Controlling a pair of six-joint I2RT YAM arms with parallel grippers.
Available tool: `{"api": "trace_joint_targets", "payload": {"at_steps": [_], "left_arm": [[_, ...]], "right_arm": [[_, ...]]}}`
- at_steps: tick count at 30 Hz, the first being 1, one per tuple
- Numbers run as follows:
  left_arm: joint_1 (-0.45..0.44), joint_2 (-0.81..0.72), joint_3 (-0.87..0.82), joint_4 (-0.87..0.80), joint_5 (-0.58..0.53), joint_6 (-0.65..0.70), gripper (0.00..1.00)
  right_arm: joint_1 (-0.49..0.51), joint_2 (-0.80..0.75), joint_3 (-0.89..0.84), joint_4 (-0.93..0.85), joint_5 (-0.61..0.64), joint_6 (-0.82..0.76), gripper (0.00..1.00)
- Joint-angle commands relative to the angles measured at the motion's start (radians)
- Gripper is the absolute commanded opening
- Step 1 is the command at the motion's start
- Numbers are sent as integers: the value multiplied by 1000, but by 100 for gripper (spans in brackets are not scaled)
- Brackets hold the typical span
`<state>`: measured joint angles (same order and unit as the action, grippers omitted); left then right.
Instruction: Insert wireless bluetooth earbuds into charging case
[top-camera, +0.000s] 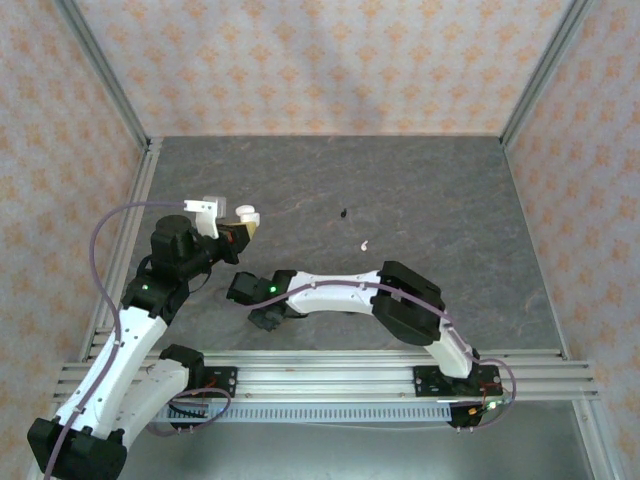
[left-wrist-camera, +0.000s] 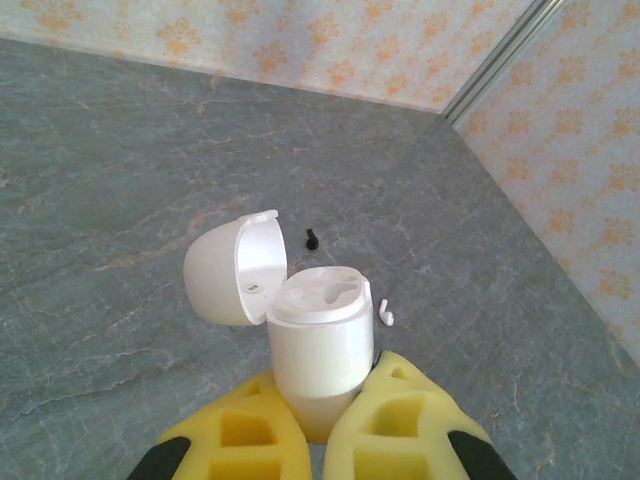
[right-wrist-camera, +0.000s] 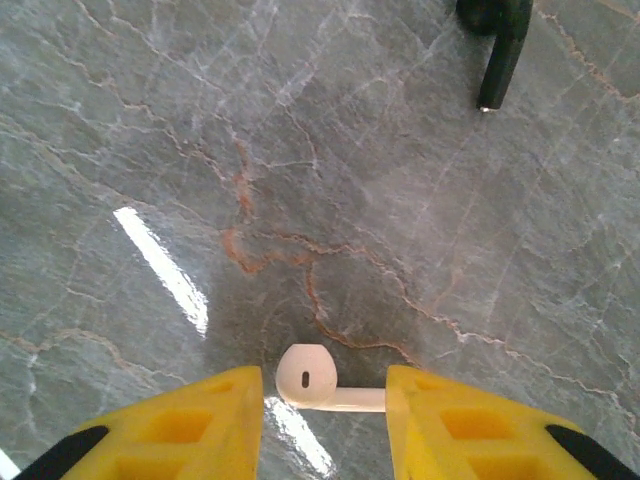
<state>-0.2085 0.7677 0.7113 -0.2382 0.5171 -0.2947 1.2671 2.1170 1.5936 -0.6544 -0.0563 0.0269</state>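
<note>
We find the white earbud (right-wrist-camera: 315, 382) lying stem-crosswise between the fingers (right-wrist-camera: 445, 425) of the right end effector (right-wrist-camera: 325, 392), its grasp state indeterminate, while the left end effector (left-wrist-camera: 325, 400) clenches the open case (left-wrist-camera: 320, 340) nearby.

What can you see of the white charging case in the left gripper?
The charging case is a glossy white, rounded capsule that looks like plastic, standing upright. Its domed lid is flipped open to the left in the left wrist view, with the hollow side facing the body. The open top shows a moulded white insert with wells, and whether anything sits in them is unclear. The left gripper clamps the lower body between yellow fingers, which hide the base.
</note>
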Motion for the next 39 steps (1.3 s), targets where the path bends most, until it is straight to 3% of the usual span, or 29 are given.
{"api": "trace_joint_targets", "payload": {"at_steps": [1, 12, 24, 28, 39], "left_arm": [[11, -7, 1, -6, 20, 5, 0], [11, -30, -3, -36, 19, 12, 0], [11, -33, 0, -41, 18, 18, 0], [11, -27, 5, -42, 22, 19, 0], [11, -11, 7, -41, 24, 22, 0]], "right_arm": [[7, 28, 36, -56, 51, -28, 39], [6, 90, 93, -80, 71, -44, 38], [3, 92, 76, -129, 201, -19, 25], [-26, 85, 66, -138, 199, 36, 19], [-178, -1, -24, -106, 102, 246, 17]]}}
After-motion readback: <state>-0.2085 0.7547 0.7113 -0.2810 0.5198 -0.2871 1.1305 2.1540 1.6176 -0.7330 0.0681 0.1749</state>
